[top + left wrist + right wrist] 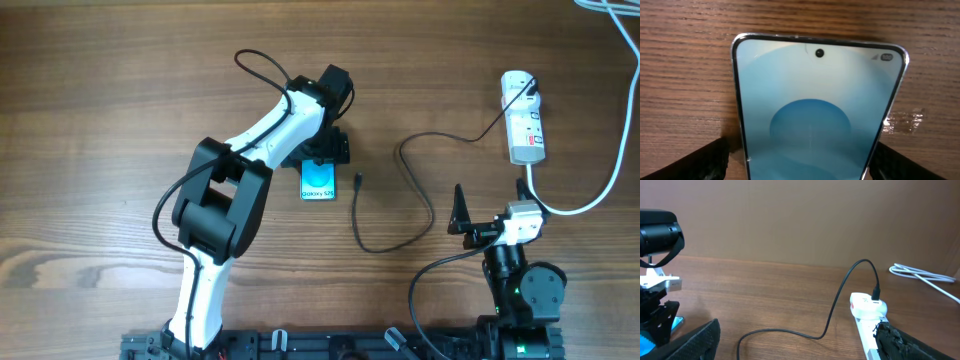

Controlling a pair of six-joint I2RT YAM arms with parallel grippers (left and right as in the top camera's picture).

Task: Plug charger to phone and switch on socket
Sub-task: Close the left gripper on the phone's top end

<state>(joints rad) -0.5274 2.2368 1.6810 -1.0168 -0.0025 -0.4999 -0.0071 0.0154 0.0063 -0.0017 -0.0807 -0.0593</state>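
The phone (318,181) lies flat mid-table, its cyan screen up; it fills the left wrist view (815,110). My left gripper (325,152) is open and straddles the phone's far end, one finger on each side (800,170), with narrow gaps. The charger (415,140) is a thin black cable, its plug in the socket (523,118) and its connector tip (357,180) loose on the table just right of the phone. My right gripper (492,203) is open and empty (800,345), high over the table in front of the socket (867,307), the cable (840,300) between its fingers.
A thick white cord (610,170) runs from the socket round the right edge and shows in the right wrist view (920,272). The left arm (250,150) spans the table's middle left. A shiny tape patch (902,120) lies beside the phone.
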